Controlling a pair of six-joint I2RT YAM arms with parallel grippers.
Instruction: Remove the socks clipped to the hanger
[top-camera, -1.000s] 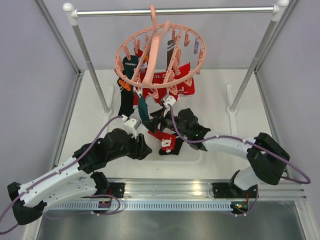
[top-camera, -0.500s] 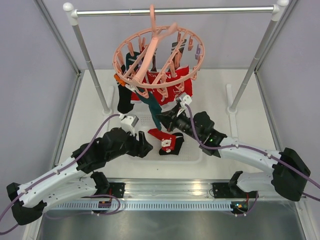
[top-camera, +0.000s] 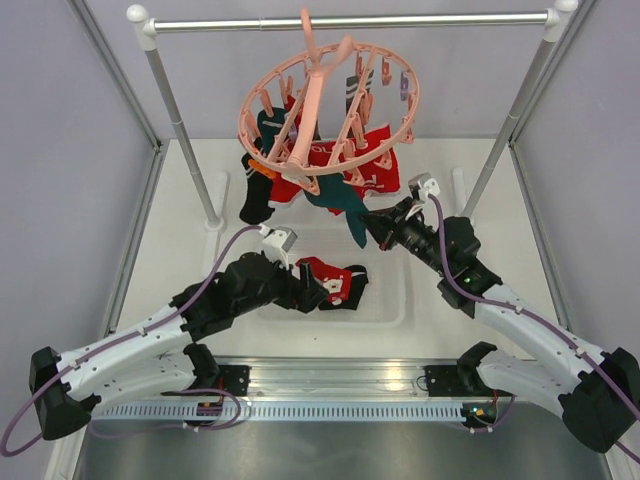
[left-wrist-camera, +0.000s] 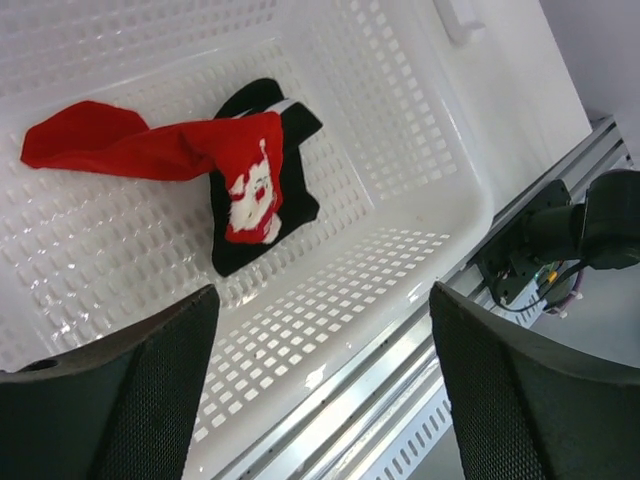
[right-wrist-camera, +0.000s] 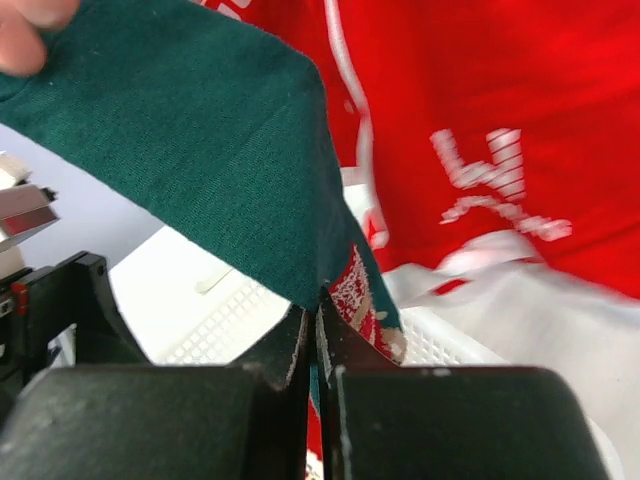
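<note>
Grey rail (top-camera: 350, 21) spans the top, above and beyond both arms. The hanger (top-camera: 312, 105) hooks onto it and hangs tilted, up and left of the right gripper (top-camera: 372, 222). White perforated basket (left-wrist-camera: 400, 130) sits directly under the left gripper (left-wrist-camera: 322, 300).

Socks clipped to the hanger:
- red socks (top-camera: 375, 165), just above the right gripper
- black sock (top-camera: 255, 200), on the ring's far-left side
- dark teal sock (top-camera: 345, 205), stretched down from the ring to the right gripper

Right gripper: jaws closed, pinching the lower edge of the dark teal sock (right-wrist-camera: 200, 150).

Left gripper: jaws spread wide, nothing between them. Below it on the basket floor, a loose red sock (left-wrist-camera: 150, 150) with a white mark lies across a second black sock (left-wrist-camera: 235, 255).
</note>
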